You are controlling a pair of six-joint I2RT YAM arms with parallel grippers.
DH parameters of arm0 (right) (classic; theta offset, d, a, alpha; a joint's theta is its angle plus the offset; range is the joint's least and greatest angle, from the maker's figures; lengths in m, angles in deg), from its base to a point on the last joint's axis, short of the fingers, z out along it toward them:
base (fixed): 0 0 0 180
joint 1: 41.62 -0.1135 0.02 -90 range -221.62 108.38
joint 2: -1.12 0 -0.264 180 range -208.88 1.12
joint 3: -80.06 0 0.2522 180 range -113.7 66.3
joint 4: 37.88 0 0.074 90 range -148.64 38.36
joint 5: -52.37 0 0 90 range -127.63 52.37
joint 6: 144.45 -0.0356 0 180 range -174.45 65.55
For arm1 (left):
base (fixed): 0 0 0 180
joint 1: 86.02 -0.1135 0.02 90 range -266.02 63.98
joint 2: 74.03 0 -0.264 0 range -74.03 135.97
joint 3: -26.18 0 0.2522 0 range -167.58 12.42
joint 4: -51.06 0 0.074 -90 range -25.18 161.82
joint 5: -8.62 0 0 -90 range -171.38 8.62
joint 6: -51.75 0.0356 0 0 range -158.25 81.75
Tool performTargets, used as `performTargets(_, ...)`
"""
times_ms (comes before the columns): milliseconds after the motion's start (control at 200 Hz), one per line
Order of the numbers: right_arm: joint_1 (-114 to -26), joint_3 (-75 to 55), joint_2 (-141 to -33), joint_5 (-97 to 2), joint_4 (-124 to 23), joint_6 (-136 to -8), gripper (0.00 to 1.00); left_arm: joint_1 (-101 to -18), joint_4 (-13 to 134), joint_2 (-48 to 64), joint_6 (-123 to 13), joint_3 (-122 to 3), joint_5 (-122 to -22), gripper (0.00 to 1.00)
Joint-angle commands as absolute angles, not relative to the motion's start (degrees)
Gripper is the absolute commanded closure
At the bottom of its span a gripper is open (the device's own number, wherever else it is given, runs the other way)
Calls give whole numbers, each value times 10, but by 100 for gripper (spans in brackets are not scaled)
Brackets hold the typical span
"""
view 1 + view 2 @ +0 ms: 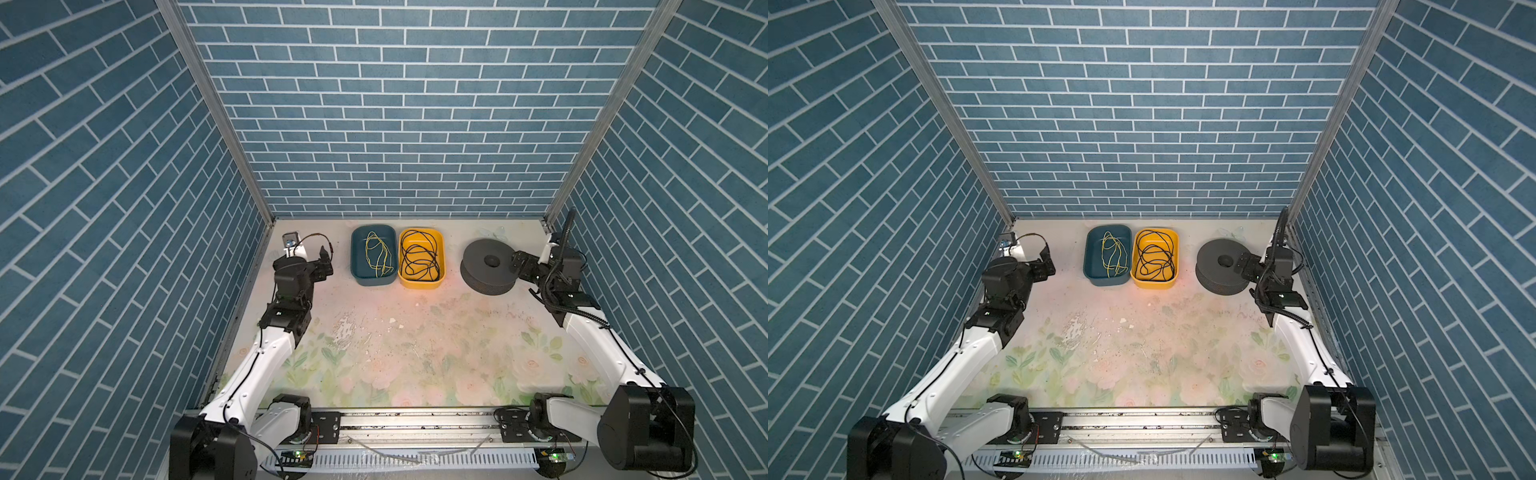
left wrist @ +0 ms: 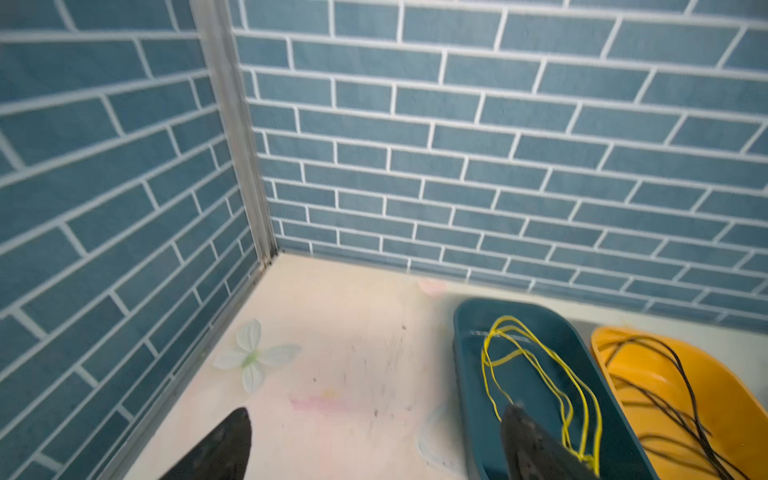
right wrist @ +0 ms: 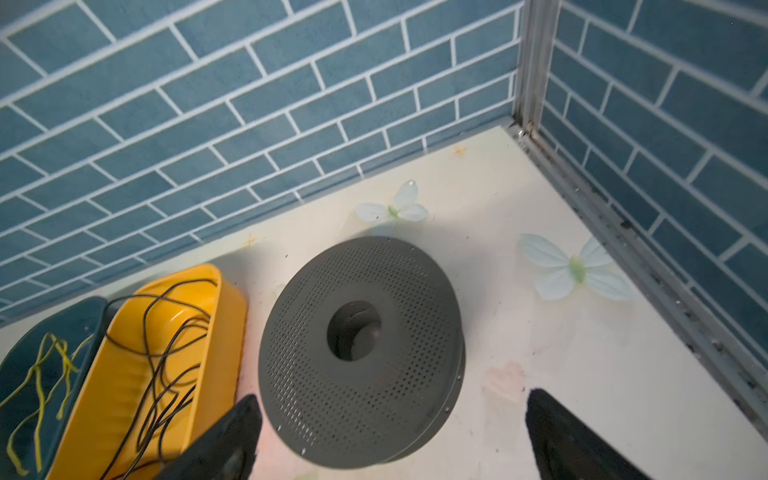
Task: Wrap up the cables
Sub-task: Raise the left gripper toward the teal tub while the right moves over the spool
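Left claw (image 2: 376,411) and right claw (image 3: 392,397) hang spread, empty. Wrapping seems unstarted; next, pinch the black cord (image 1: 420,259), upper middle.

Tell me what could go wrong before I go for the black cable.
1. The black cable lies in tangled loops in the yellow tray; lifting one strand may drag the bundle or the tray.
2. The teal tray with the yellow-green wire sits right beside it, nearer the left jaws: easy wrong pick.
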State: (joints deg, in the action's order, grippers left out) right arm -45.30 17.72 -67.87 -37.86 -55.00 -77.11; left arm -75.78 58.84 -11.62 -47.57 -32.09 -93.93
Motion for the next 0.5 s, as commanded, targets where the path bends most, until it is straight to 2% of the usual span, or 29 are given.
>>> performTargets(0,-471,134,-706,-412,-640,-818,1,-724,760,-80,-496,-381,-926,6)
performTargets(100,-498,113,-729,-421,-653,-837,1,-698,822,-57,-499,-422,-932,6)
performTargets(150,-514,99,-741,-420,-664,-838,1,-694,848,-50,-501,-436,-916,9)
performTargets(280,-545,63,-770,-410,-700,-834,8,-693,939,-29,-513,-479,-855,17)
performTargets(490,-545,66,-777,-388,-710,-843,14,-692,1034,-1,-509,-501,-791,19)
